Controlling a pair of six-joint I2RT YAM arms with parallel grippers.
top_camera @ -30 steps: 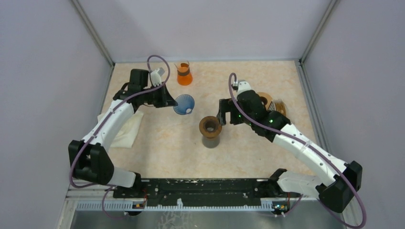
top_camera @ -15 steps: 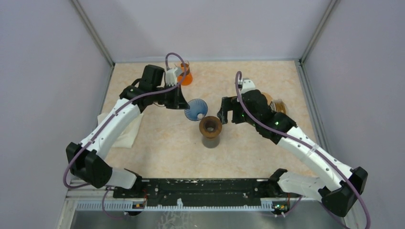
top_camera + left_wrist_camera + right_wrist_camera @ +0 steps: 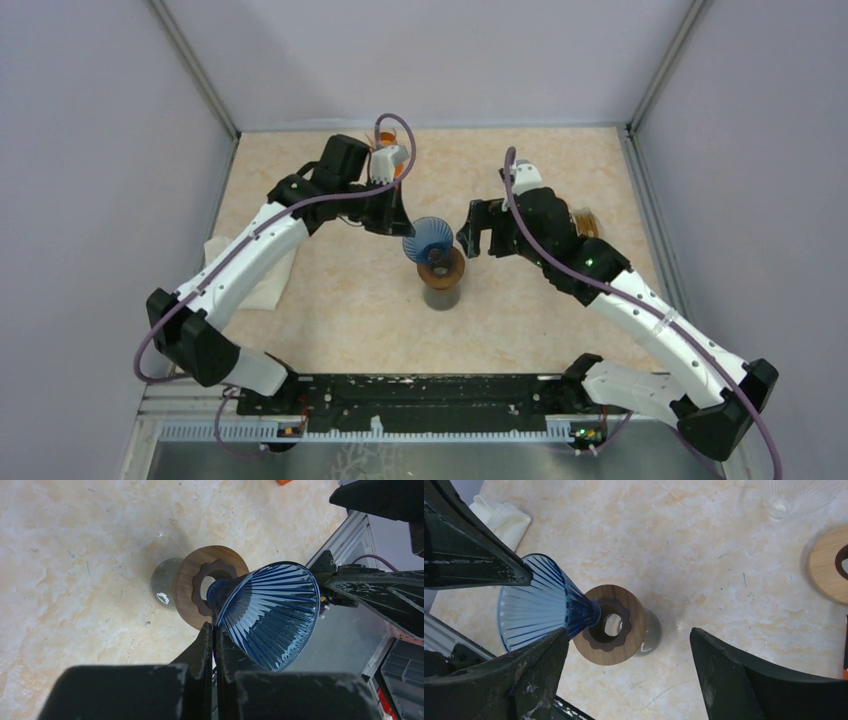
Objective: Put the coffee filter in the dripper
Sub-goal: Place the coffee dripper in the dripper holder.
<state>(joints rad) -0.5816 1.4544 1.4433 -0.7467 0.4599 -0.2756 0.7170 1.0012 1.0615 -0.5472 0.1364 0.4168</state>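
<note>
We find the orange beaker [image 3: 399, 167] at the back of the surface [image 3: 350, 300], mostly hidden behind the left arm, and we cannot tell what is in it. In the right wrist view a clear ribbed cone [image 3: 796, 495] stands on the marbled top, and a spare wooden ring [image 3: 831, 570] lies near it. A cream cloth [image 3: 262, 270] lies at the left edge, under the left arm.

The dripper here is a wooden ring [image 3: 634, 630] with a scalloped hole, sitting on a glass stand [image 3: 651, 632] in the middle of the surface. We can see straight through the hole.

The blue filter cone [image 3: 270, 615] is in the air, tipped well over on its side. Its narrow tip sits at the ring's hole and its wide ribbed mouth points up and away toward the left arm. It is not seated in the ring (we cannot tell whether the tip touches the wood).

The left gripper [image 3: 214, 630] has its fingers pressed together on the cone's rim, pinching the thin wall between them. The right gripper [image 3: 463, 232] hovers just beside the ring on the other side. Its fingers are spread wide, one to each side of the dripper in its own camera, and it holds and touches nothing.
</note>
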